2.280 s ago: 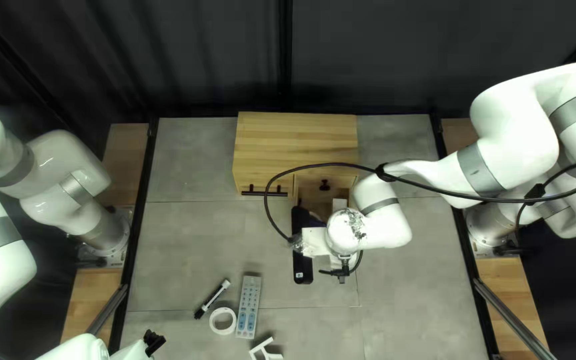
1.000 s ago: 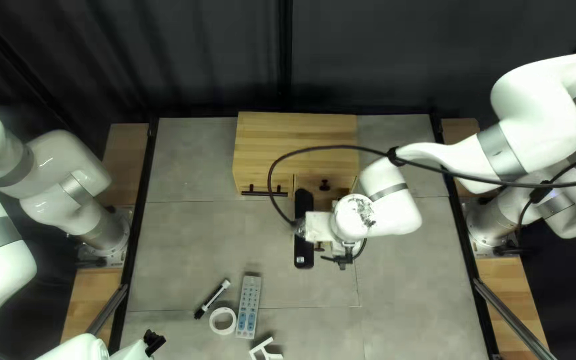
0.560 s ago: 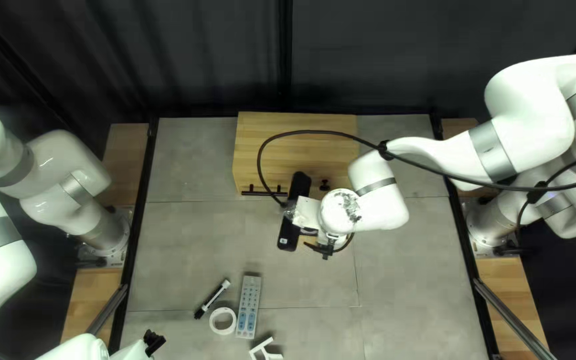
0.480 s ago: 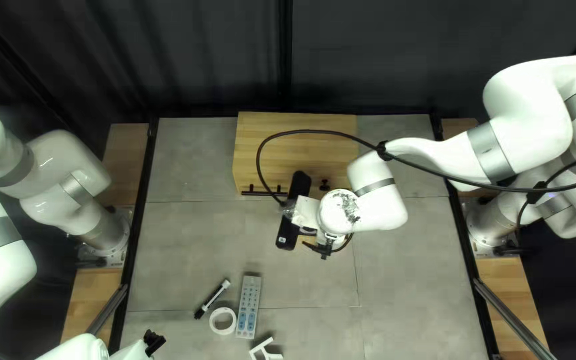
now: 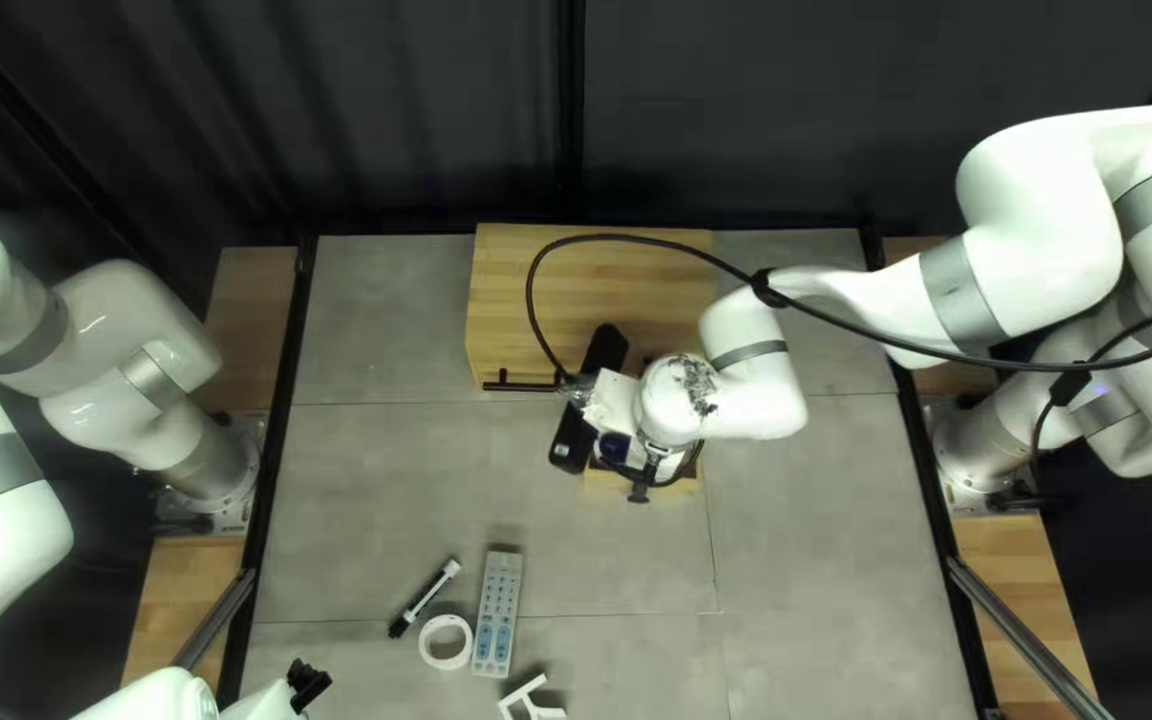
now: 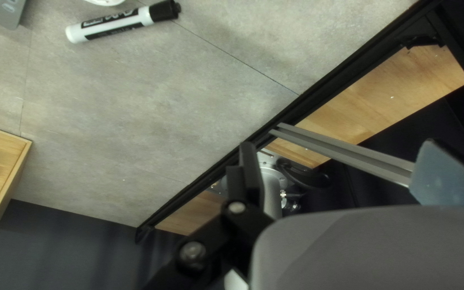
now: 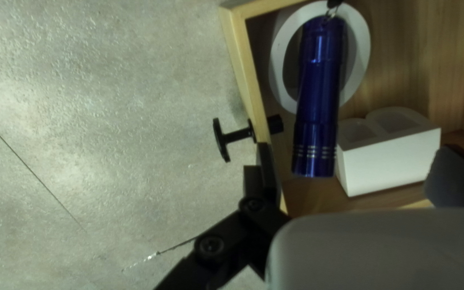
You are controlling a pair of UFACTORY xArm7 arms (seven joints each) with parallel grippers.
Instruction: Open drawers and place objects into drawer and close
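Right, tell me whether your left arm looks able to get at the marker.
Probably yes. The marker lies uncovered on the table, the white ring is beside it, not over it, and the left gripper is open, though it would need to move across first.

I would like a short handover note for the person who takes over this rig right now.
Left gripper: open, empty.
Right gripper: open, above the open wooden drawer.
In drawer: white oval ring, blue cylindrical flashlight apparently across it, white two-hollow block.
On table: black-and-white marker, white round ring, grey remote, white angular piece.
Done: drawer open, objects inside.
Left: close it; perhaps load table items first.
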